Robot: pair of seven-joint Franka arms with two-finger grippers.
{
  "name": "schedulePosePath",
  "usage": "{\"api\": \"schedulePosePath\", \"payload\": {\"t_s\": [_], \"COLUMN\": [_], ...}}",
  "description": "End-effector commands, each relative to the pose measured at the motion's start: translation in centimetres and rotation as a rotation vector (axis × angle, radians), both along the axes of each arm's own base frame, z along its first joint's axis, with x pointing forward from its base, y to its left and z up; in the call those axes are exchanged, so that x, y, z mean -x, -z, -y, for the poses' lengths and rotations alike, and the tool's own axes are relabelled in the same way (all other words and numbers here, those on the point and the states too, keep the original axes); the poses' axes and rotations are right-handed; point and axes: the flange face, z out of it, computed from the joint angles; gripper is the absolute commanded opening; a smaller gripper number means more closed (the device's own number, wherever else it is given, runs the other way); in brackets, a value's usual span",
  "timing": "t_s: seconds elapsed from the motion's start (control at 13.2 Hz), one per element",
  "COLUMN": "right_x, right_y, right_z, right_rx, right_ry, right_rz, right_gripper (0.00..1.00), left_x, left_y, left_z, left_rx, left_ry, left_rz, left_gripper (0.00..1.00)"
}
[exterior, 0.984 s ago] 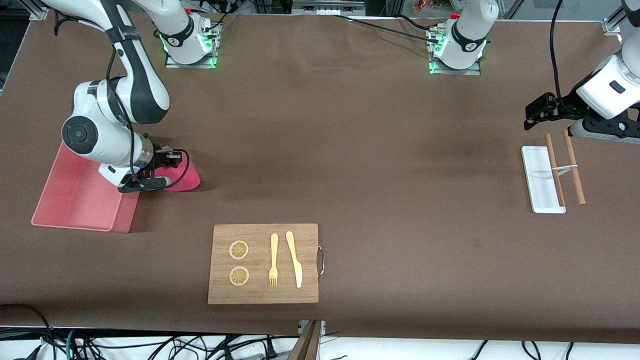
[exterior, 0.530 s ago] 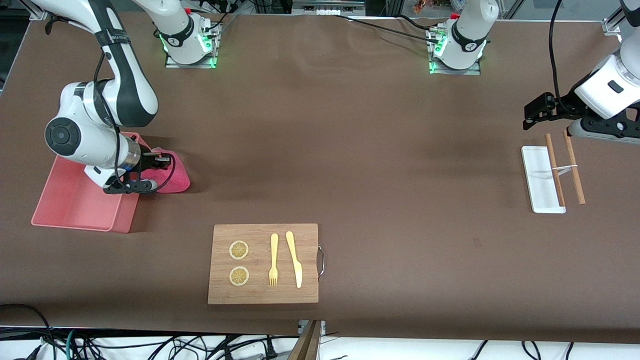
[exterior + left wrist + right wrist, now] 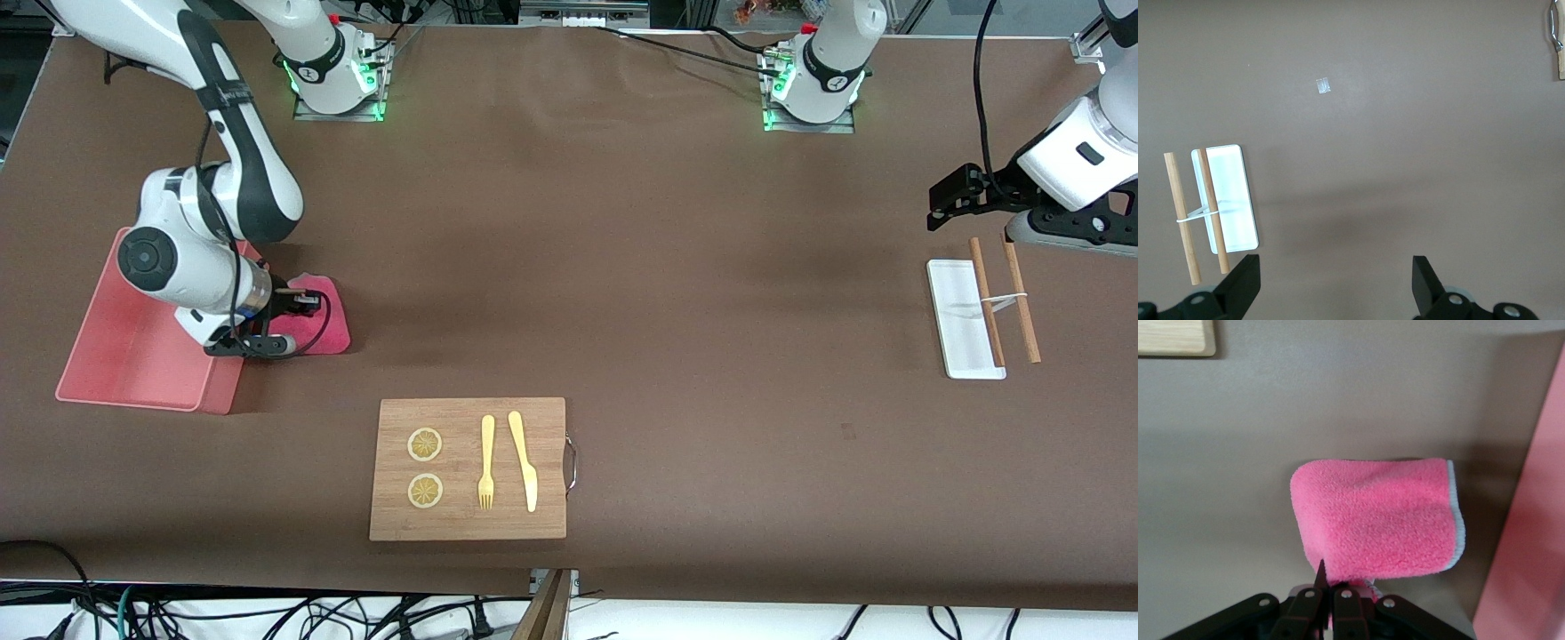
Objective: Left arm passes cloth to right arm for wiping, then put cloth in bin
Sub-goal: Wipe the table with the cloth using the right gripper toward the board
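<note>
The crimson-pink cloth (image 3: 324,313) hangs above the brown table, right beside the salmon-pink bin (image 3: 124,360), on the bin's side toward the left arm's end. My right gripper (image 3: 298,307) is shut on the cloth's edge and holds it up off the table. In the right wrist view the cloth (image 3: 1378,520) spreads out from my right gripper (image 3: 1331,583), grey trim along one edge, and the bin's wall (image 3: 1531,540) shows beside it. My left gripper (image 3: 942,197) waits open over the table by the white tray, and the left wrist view shows this gripper (image 3: 1336,280) with nothing between its fingers.
A wooden cutting board (image 3: 468,524) with two lemon slices, a fork and a knife lies nearer the front camera than the cloth. A flat white tray (image 3: 960,342) with two tied wooden sticks (image 3: 1022,307) across it sits at the left arm's end.
My right gripper carried the cloth toward the bin, then back a little toward the left arm's end, still shut on it. The left arm has barely moved.
</note>
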Motion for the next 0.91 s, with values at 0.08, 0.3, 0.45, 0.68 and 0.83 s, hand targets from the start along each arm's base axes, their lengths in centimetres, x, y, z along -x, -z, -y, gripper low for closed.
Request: {"api": "schedulePosePath", "payload": {"t_s": [0.08, 0.3, 0.45, 0.68, 0.83], "right_x": [-0.2, 0.0, 0.3, 1.6, 2.2], "right_y": [2.9, 2.9, 2.3, 2.6, 2.0], "right_z": [-5.0, -9.4, -13.2, -18.6, -23.5], "right_rx": [0.02, 0.024, 0.029, 0.024, -0.027], "right_ry": [0.05, 0.125, 0.18, 0.263, 0.339], "right_rz": [0.033, 0.047, 0.06, 0.052, 0.038], "right_gripper": [0.0, 0.0, 0.0, 0.0, 0.0], "left_x": [0.2, 0.2, 0.2, 0.2, 0.2], "left_y": [-0.5, -0.7, -0.6, -0.6, -0.6], "left_z": [0.2, 0.1, 0.2, 0.2, 0.2], "left_rx": [-0.016, -0.017, -0.016, -0.016, -0.016], "left_ry": [0.022, 0.022, 0.022, 0.024, 0.024], "left_rz": [0.002, 0.007, 0.004, 0.004, 0.004], "left_gripper": [1.0, 1.0, 1.0, 1.0, 1.0]}}
